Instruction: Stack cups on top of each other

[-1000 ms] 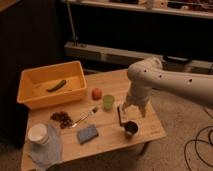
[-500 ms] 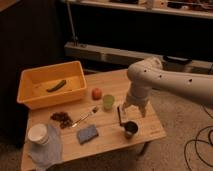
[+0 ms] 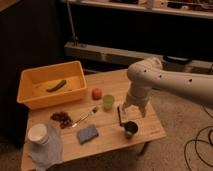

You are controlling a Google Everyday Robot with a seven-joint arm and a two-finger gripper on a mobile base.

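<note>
The dark shiny metal cup (image 3: 131, 129) stands upright near the table's front right edge. The pale green plastic cup (image 3: 108, 102) stands upright mid-table, next to a red round fruit (image 3: 96, 93). The wider white cup (image 3: 38, 134) stands at the front left on a pale cloth (image 3: 47, 149). My gripper (image 3: 134, 108) hangs from the white arm (image 3: 165, 80), pointing down just above and behind the metal cup, to the right of the green cup. No cup is on another.
A yellow bin (image 3: 30, 80) with a green vegetable (image 3: 56, 85) in it stands at the back left. A blue sponge (image 3: 87, 133), a fork (image 3: 87, 116) and a dark pile (image 3: 62, 118) lie on the wooden table (image 3: 150, 131). Cables lie on the floor to the right.
</note>
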